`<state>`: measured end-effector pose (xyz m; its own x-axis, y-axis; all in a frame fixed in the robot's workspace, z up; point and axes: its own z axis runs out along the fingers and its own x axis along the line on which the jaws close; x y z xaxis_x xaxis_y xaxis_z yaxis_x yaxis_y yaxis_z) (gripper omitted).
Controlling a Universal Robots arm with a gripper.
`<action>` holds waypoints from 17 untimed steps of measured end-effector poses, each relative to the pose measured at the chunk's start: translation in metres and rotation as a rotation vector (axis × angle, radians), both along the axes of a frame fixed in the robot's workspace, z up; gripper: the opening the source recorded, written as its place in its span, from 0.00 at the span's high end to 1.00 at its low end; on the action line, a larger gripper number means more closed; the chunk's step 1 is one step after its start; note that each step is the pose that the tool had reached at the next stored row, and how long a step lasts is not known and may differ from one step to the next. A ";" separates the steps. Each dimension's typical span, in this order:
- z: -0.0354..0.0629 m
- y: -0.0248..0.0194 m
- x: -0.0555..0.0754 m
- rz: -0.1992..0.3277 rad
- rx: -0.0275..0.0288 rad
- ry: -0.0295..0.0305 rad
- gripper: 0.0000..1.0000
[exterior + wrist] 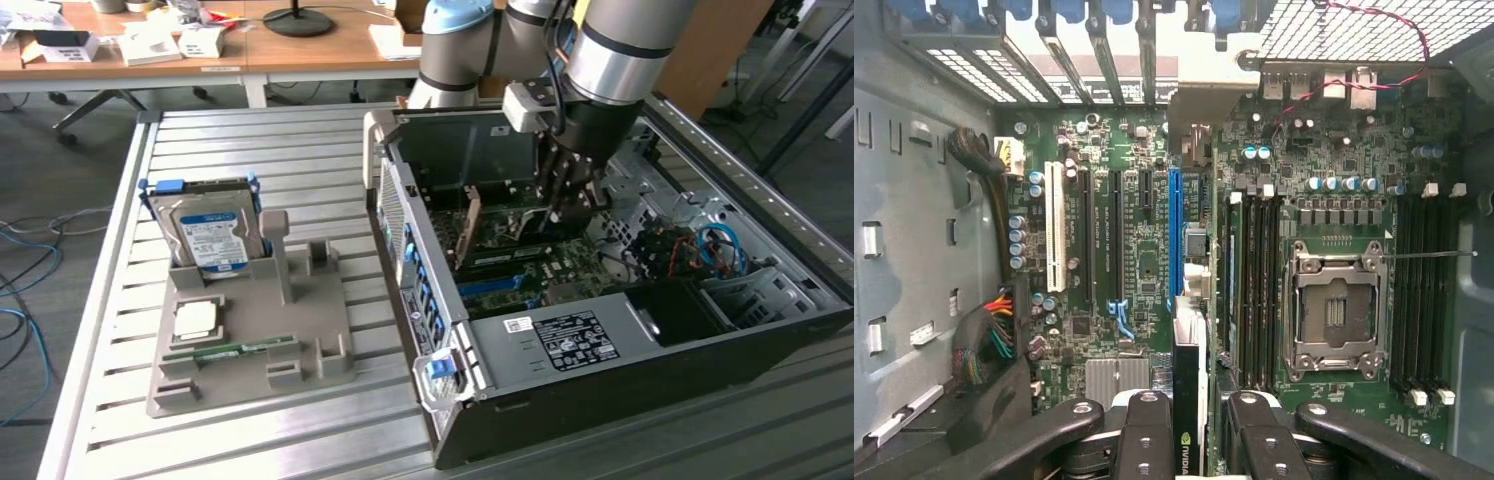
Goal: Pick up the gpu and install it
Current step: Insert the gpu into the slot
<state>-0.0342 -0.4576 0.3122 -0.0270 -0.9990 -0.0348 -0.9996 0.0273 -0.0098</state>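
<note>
My gripper [567,205] reaches down into the open computer case [627,335] over the motherboard [514,265]. In the wrist view my gripper [1189,415] is shut on the gpu [1187,365], a thin dark card seen edge-on between the two black fingers [1147,430], with a green logo on its edge. The card hangs upright just above the motherboard [1134,260], roughly in line with the long blue slot [1175,235] and pointing toward the rear bracket openings [1114,40]. In the exterior view the card under the fingers is mostly hidden by the gripper.
A grey fixture [247,350] on the slatted table at the exterior view's left holds an upright hard drive [207,225], a square chip [198,320] and a green memory stick [234,350]. Inside the case are memory slots [1254,290], a CPU socket [1339,315] and cable bundles [989,340].
</note>
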 end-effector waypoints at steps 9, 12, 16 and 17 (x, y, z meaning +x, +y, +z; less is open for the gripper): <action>-0.0057 0.0000 0.000 0.000 0.0001 -0.0001 0.74; -0.0065 0.0000 0.000 0.000 0.0000 0.0000 0.74; -0.0066 -0.0012 -0.001 0.000 0.0010 -0.0005 0.74; -0.0066 -0.0017 -0.002 0.000 0.0013 -0.0006 0.74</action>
<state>-0.0359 -0.4593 0.3056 -0.0270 -0.9990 -0.0361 -0.9996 0.0274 -0.0103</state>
